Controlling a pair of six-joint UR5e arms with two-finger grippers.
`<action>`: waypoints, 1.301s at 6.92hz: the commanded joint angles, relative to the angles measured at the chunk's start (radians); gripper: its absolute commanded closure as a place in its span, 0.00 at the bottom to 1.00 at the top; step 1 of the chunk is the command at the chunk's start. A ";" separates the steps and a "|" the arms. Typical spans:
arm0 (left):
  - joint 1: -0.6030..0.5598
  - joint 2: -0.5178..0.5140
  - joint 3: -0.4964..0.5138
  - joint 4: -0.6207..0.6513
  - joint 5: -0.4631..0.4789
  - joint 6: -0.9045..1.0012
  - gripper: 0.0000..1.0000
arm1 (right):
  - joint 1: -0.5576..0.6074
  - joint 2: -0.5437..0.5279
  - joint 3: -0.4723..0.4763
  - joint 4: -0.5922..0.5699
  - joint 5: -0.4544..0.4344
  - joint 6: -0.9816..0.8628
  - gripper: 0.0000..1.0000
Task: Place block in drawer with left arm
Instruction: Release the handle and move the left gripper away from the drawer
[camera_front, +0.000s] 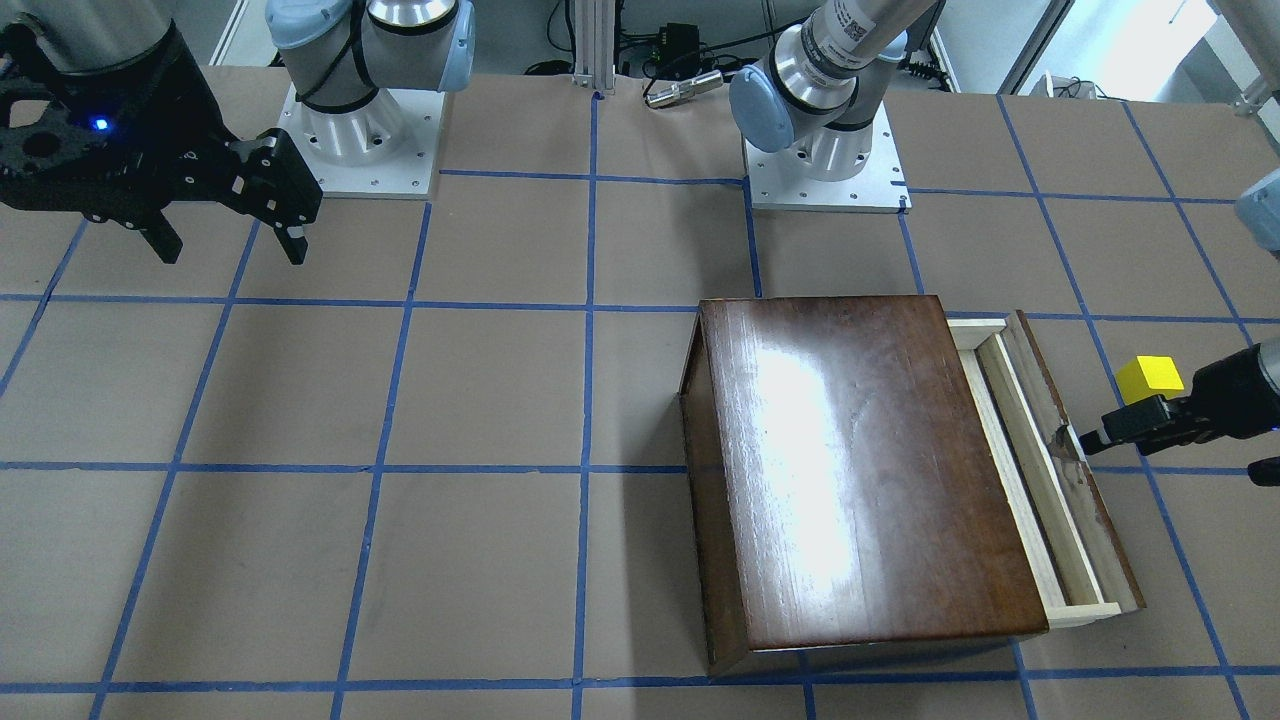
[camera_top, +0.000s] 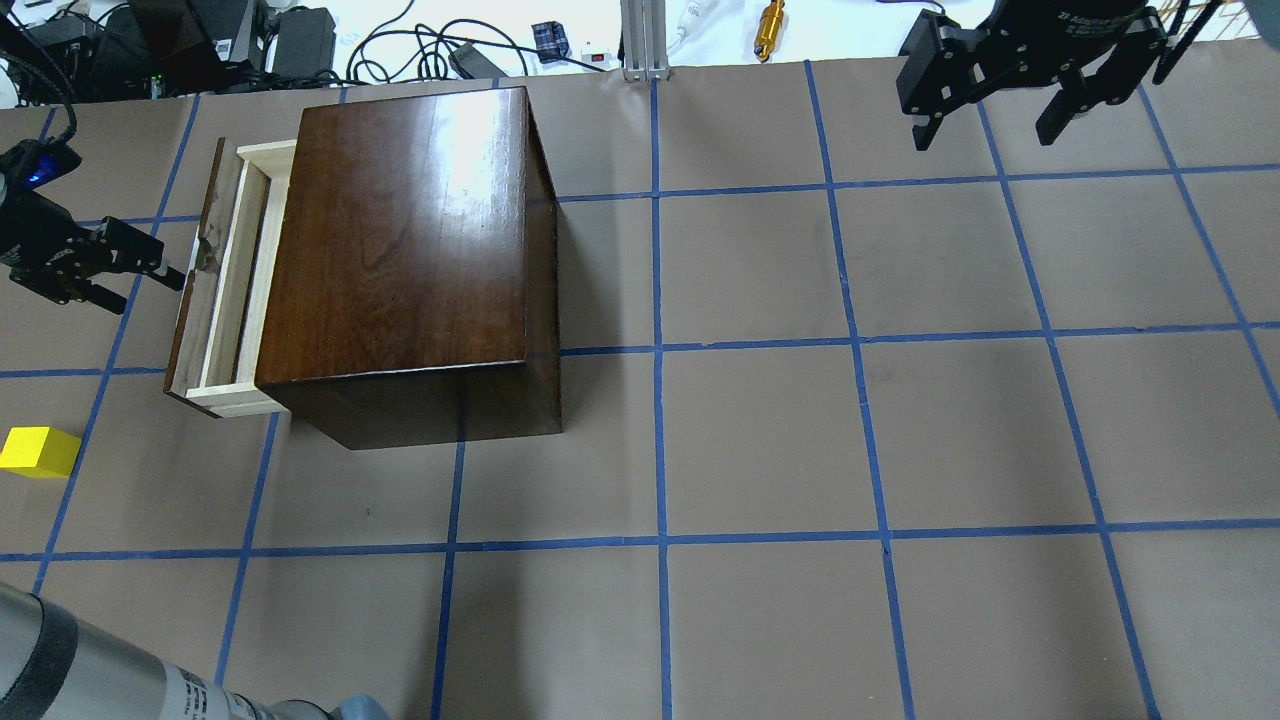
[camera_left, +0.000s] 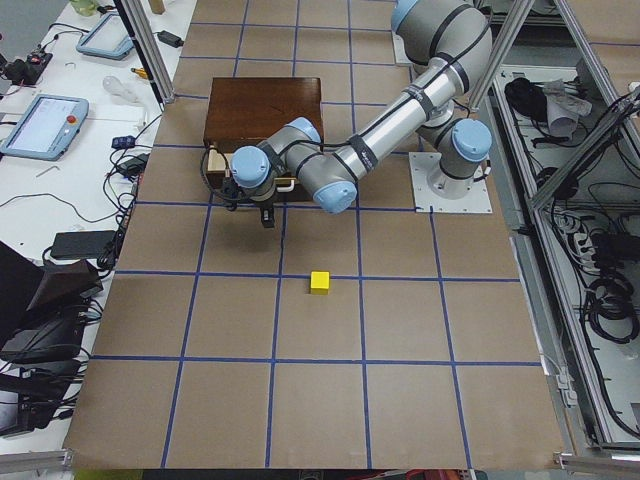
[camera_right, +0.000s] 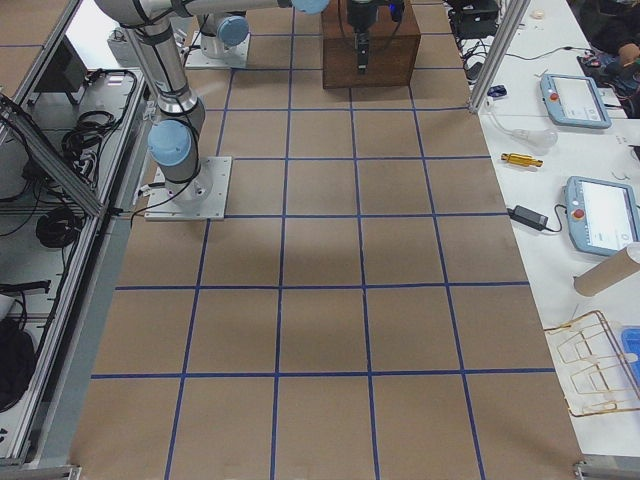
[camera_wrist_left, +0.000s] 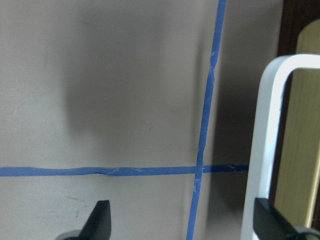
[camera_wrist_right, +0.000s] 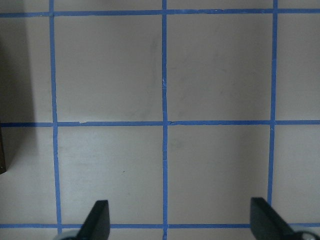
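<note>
Brown table (camera_top: 760, 430), drawer (camera_top: 225, 290) out: left gripper (camera_wrist_left: 183, 222) hangs spread, empty, by the drawer front, so grasping the nearby block (camera_top: 38, 451) seems next.

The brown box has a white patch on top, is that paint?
No, glare: in the front-facing view light bounces off the glossy wooden box; in the overhead view the same shine sits toward its far edge.

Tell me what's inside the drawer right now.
Nothing shows in the pulled-out strip of the drawer, only bare pale wood and shadow. The block sits outside it on the table. The rest of the drawer is covered by the wooden box, so its contents can't be seen.
</note>
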 joint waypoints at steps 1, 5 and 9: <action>0.001 0.023 0.010 -0.014 0.038 0.008 0.00 | 0.000 0.001 0.000 0.000 0.000 0.000 0.00; 0.189 0.046 0.027 -0.025 0.170 0.457 0.00 | 0.001 0.001 0.000 0.000 -0.001 0.000 0.00; 0.262 0.083 -0.081 0.069 0.268 0.909 0.00 | 0.000 0.000 0.000 0.000 -0.002 0.000 0.00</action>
